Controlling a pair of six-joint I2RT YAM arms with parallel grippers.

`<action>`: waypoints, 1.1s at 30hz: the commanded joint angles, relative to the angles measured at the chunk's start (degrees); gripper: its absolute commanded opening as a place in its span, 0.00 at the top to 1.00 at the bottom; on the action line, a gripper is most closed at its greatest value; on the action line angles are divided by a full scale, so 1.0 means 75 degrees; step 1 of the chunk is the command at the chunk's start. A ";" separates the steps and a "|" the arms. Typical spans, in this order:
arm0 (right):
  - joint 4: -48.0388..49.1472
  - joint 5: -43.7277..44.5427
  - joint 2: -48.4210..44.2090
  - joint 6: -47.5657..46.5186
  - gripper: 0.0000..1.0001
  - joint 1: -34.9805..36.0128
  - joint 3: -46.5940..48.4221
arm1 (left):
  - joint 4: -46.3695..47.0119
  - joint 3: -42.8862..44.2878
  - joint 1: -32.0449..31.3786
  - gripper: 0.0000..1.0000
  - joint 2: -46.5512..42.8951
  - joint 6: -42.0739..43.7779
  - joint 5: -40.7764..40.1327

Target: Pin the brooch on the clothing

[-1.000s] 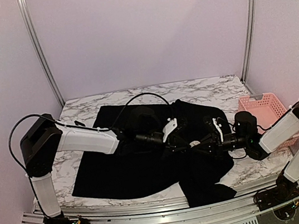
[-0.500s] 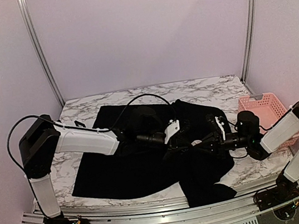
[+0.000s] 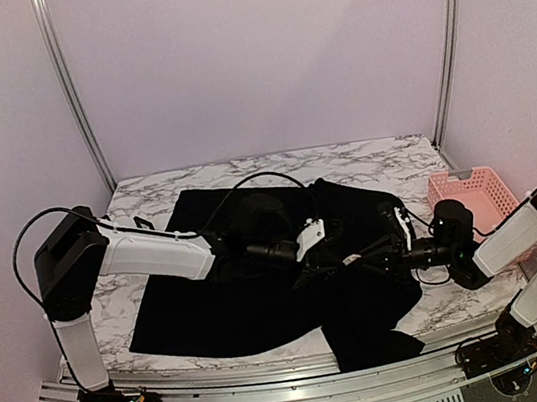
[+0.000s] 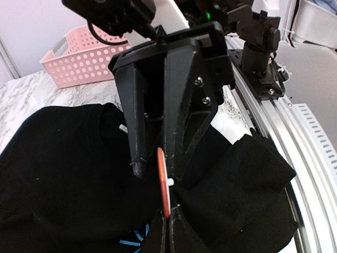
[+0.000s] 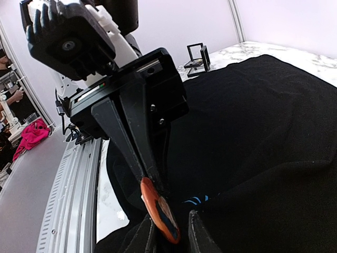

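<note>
Pink basket on a marble table.
Sits by the right edge; far left, maybe a small black frame.

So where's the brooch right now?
In the left wrist view the orange brooch sits at bottom centre, pinched in the left gripper, with the right gripper open around it, just above the black T-shirt.

Soft, even, faintly pink light fills all three views, with no hard shadows. The black T-shirt swallows fold detail. Both wrist views stretch at the edges.
</note>
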 commanded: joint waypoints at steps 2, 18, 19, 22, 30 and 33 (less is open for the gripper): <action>-0.0108 -0.0152 -0.0113 -0.0128 0.73 -0.0077 0.0029 | -0.0191 -0.0059 -0.0048 1.00 -0.0155 -0.0005 -0.0073; -0.6502 0.3683 -0.2170 0.0358 0.47 -0.0593 0.1867 | 0.1419 -0.1181 -0.0715 0.99 -0.0025 0.5073 -0.2081; -0.7264 0.4427 -0.1976 0.0701 0.49 -0.0594 0.2281 | 0.1409 -0.1245 -0.0790 0.89 -0.0021 0.5458 -0.2131; -0.9473 0.6277 -0.0886 0.1564 0.53 -0.0593 0.3578 | 0.0840 -0.1387 -0.0909 0.36 -0.0279 0.6543 -0.1980; -1.1110 0.7663 0.0692 0.2183 0.52 -0.0593 0.4839 | -0.2661 -0.1078 -0.0571 0.05 -0.2373 0.6223 -0.1972; -1.1339 0.7546 0.1286 0.2126 0.53 -0.0595 0.5135 | -0.4239 -0.0376 0.0041 0.06 -0.2624 0.4327 -0.2371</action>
